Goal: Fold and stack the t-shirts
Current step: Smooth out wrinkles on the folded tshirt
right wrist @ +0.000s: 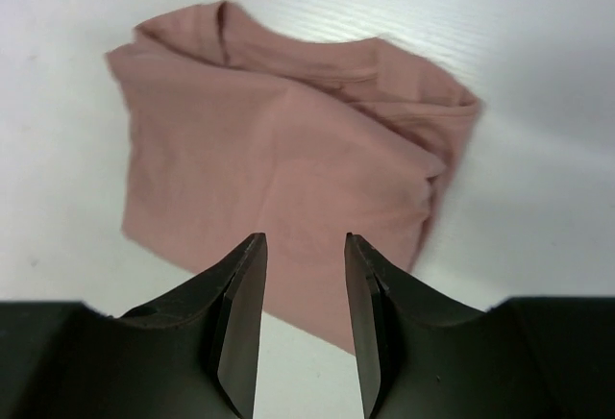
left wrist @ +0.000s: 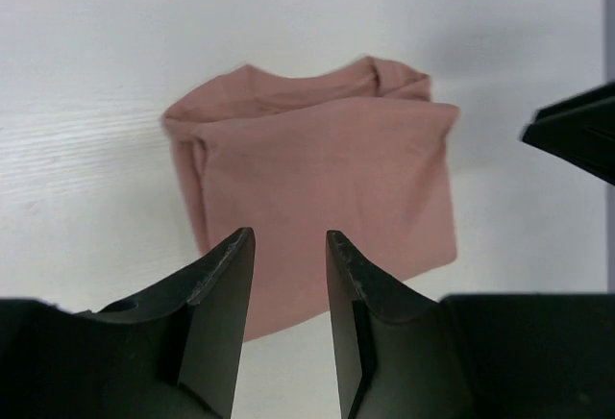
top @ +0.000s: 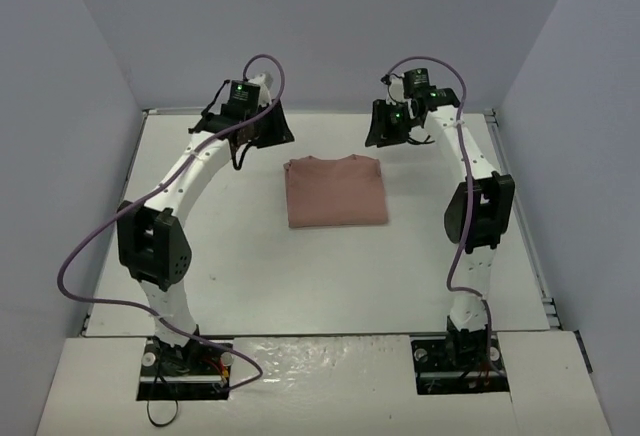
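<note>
The dusty-pink t-shirt (top: 335, 191) lies folded into a neat rectangle on the middle of the white table, collar toward the back; its chest graphic is hidden. It also shows in the left wrist view (left wrist: 317, 184) and the right wrist view (right wrist: 288, 164). My left gripper (top: 262, 128) hovers above the table beyond the shirt's far left corner, open and empty (left wrist: 288, 241). My right gripper (top: 388, 126) hovers beyond the shirt's far right corner, open and empty (right wrist: 305, 244). Neither touches the cloth.
The white table (top: 230, 256) has a raised rim at the back and sides, with grey walls around it. The right gripper's black tip shows at the right edge of the left wrist view (left wrist: 577, 135). Purple cables loop off both arms.
</note>
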Robot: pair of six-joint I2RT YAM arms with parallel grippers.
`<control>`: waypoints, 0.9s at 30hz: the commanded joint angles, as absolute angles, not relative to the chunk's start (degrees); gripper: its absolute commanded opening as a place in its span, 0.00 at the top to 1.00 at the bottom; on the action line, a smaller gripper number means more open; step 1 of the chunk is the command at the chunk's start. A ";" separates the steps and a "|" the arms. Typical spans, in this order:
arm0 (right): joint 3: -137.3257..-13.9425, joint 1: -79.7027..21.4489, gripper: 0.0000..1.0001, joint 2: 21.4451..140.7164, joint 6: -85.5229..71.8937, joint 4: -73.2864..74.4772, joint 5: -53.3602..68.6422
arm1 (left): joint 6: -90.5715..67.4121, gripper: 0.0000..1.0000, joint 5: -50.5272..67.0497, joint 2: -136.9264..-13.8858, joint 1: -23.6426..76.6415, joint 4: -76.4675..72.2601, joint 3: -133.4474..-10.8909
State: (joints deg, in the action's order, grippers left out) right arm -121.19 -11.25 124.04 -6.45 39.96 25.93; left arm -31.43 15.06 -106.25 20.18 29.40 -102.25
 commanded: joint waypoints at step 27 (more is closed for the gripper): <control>-114.17 1.58 0.62 142.53 -4.71 16.80 66.82 | -43.24 0.67 35.61 -129.64 12.66 -7.56 -96.86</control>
